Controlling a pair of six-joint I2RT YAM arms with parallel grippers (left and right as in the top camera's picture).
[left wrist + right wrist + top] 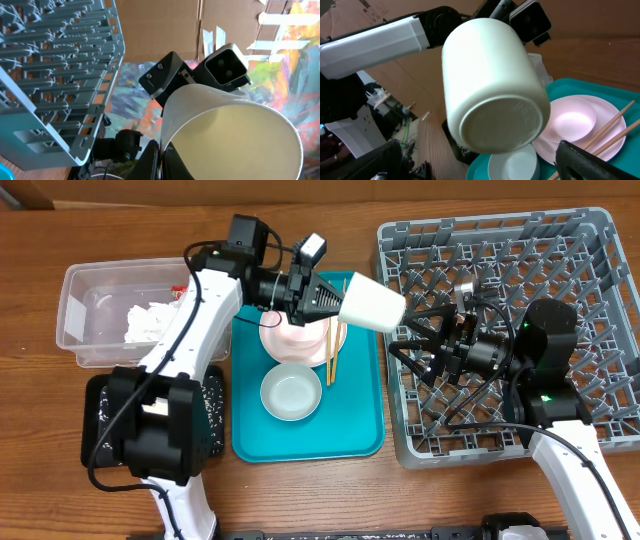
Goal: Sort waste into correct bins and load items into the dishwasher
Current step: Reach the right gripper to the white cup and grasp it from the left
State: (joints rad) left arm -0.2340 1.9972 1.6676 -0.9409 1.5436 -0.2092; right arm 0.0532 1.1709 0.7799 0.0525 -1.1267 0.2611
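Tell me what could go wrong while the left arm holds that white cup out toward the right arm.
The left fingers pinch the white cup only at its rim, so it may slip and drop onto the teal tray. The right fingers, open close by, could knock the cup before closing on it.

- A robotics lab or test setup, not a home kitchen.
- Cabled robot arms (205,305) stand at a wooden counter (300,490).
- Taped cardboard (160,30) and a paint-splashed sheet (300,85) form the backdrop.

The cup (371,304) looks smooth and matt, the rack (560,240) grey plastic, the table (450,500) wood-grained.
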